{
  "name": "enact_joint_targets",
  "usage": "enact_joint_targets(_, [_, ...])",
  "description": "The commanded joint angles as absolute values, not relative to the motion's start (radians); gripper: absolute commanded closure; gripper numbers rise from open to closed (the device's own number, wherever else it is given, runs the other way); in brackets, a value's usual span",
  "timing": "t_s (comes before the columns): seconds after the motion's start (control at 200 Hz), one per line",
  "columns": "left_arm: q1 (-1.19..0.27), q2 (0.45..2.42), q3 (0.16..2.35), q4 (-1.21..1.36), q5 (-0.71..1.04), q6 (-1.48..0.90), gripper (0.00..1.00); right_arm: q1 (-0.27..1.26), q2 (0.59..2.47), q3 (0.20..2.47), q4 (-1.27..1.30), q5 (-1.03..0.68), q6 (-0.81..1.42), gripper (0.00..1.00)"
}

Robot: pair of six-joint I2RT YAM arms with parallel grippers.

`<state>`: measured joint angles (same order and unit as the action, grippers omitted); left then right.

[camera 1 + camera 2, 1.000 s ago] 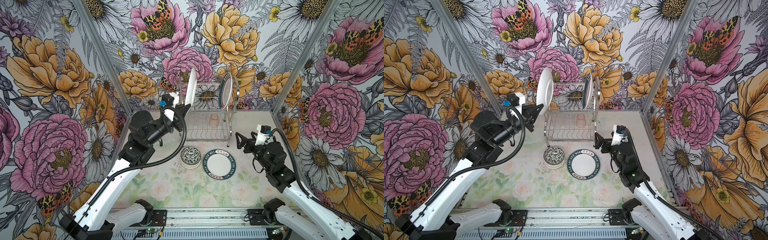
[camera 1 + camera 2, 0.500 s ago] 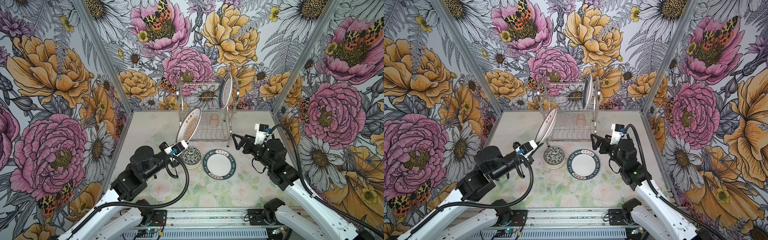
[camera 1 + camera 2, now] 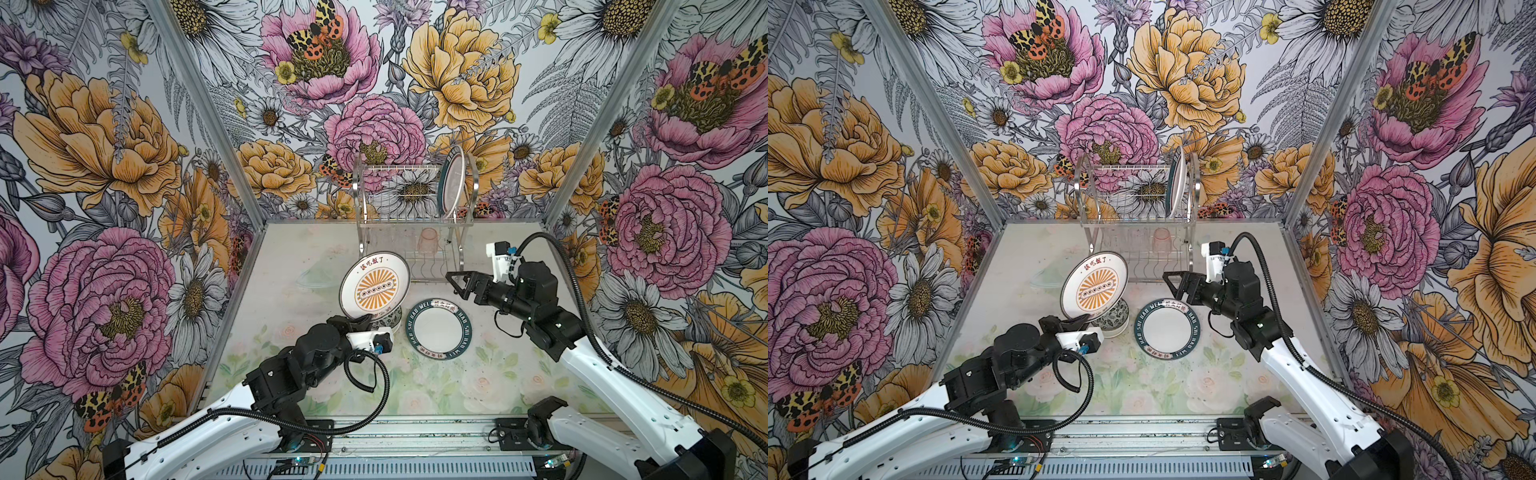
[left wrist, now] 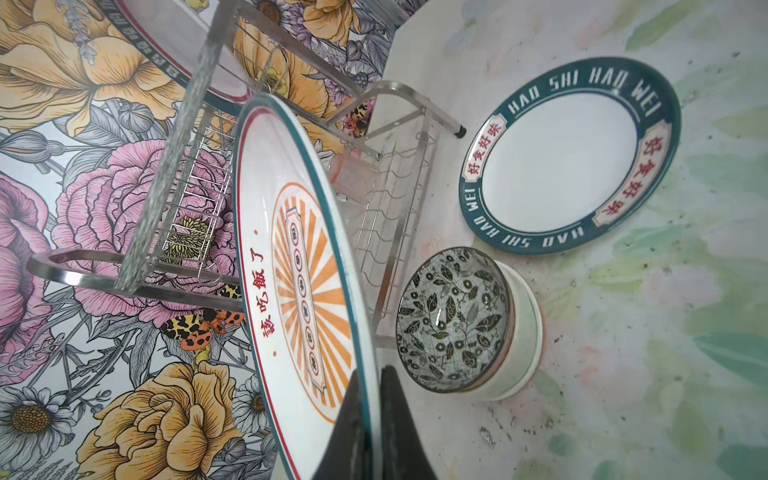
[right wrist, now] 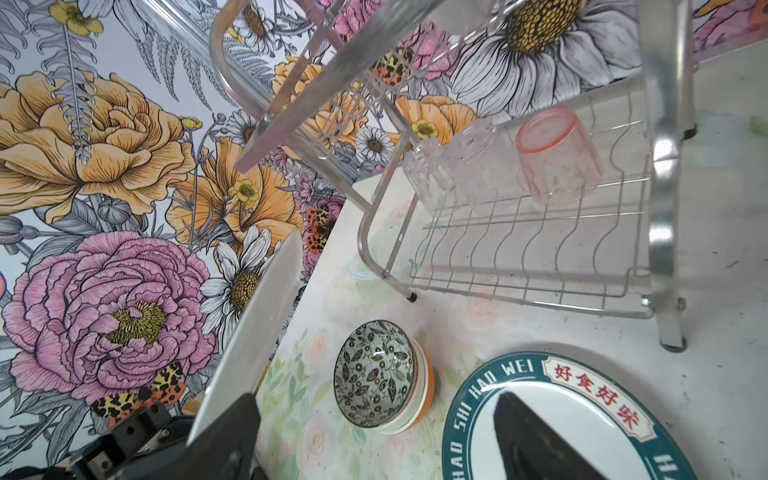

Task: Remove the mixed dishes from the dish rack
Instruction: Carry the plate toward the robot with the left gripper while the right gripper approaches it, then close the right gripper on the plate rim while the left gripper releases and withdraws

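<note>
**Sunburst plate clear of rack, handover to right tool pending**

- Left tool (image 3: 360,321): clamped on the lower rim of the sunburst plate (image 3: 374,282). The plate is in the air, tilted steeply and face up, in front of the dish rack (image 3: 360,232) and just over the bowl stack (image 4: 453,320).
- Right tool (image 3: 455,285): jaws apart and empty, above the far edge of the teal-rimmed plate (image 3: 438,328), which lies flat on the counter (image 3: 478,374).
- Left in rack: one upright plate (image 3: 451,183) on the upper tier, and a pink cup (image 3: 428,241) and clear cups (image 5: 449,166) on the lower tier.

Judgement: the step in hand is passing the sunburst plate to the right tool.
1. Move it sideways off the bowls towards the right tool.
2. Roll the wrist slowly, since a rim pinch looks slip-prone.
3. Bring its free rim between the right tool's open jaws.
4. Release only once the right tool grips it.
</note>
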<state>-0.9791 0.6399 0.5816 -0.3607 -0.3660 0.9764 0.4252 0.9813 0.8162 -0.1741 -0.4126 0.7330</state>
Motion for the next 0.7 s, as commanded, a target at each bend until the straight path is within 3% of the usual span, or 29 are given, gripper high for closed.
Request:
enact_joint_targets(0.0, [-0.998, 0.659, 0.566, -0.283, -0.434, 1.081, 1.00, 0.443, 1.011, 0.855, -0.181, -0.484, 0.750, 0.11])
enact_joint_targets(0.695, [-1.049, 0.774, 0.481, -0.088, -0.489, 1.275, 1.00, 0.567, 1.263, 0.902, -0.175, -0.474, 0.819, 0.38])
